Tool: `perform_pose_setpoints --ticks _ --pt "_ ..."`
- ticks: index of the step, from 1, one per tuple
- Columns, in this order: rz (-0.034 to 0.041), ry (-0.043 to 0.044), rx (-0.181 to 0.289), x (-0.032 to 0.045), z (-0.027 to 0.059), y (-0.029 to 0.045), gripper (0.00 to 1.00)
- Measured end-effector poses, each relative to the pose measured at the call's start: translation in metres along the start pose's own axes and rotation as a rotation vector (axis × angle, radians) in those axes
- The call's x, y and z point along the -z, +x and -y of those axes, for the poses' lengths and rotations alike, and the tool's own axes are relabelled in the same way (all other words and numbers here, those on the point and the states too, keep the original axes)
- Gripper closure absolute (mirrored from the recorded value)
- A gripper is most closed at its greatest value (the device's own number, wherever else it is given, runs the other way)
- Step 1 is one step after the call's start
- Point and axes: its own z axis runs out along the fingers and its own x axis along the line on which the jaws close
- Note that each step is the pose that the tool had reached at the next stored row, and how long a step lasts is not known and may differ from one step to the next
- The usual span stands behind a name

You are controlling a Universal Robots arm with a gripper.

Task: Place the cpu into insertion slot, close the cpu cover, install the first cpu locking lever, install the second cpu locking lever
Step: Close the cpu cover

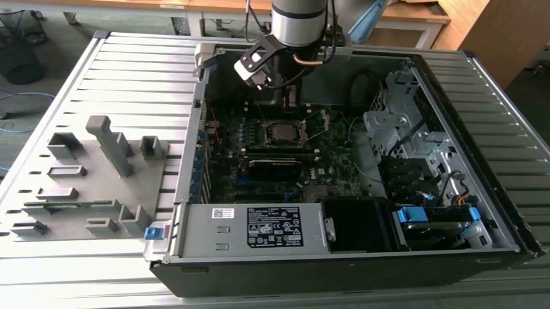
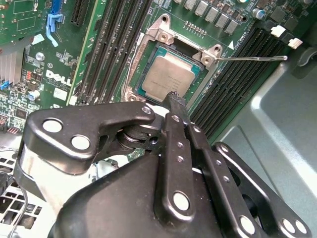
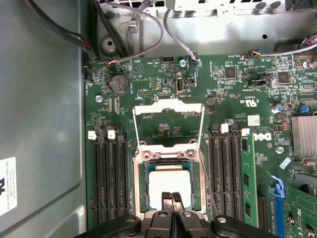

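Grey slatted metal makes up the tabletop [image 1: 129,71], which carries an open black computer case [image 1: 344,264] and, toward the exterior view's left, a group of grey fixture blocks [image 1: 86,174]; the robot arm [image 1: 298,22] reaches down into the far part of the case; inside lies the green motherboard [image 3: 148,74], with black memory slots [image 3: 109,173] on either side of the processor socket. In both wrist views the hand [image 3: 172,198] hangs over the socket with its two dark fingertips [image 2: 176,99] pressed together and nothing between them, at the near edge of the chip; whether they touch it, I cannot tell. The cpu cover [image 3: 168,105], a thin silvery frame, stands swung open beyond the socket, bare board showing through its window. The cpu [image 2: 168,74] sits flat in the insertion slot, its dull silver top facing up; it also shows in the exterior view [image 1: 279,132] at the middle of the board. One thin wire locking lever [image 2: 252,58] juts out free from a socket corner, across the memory slots.
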Motion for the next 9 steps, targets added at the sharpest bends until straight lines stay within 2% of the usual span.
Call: perform_pose_setpoints --ticks 9 --pt "0.0003 0.0002 0.000 0.0018 -0.0001 0.0000 0.89"
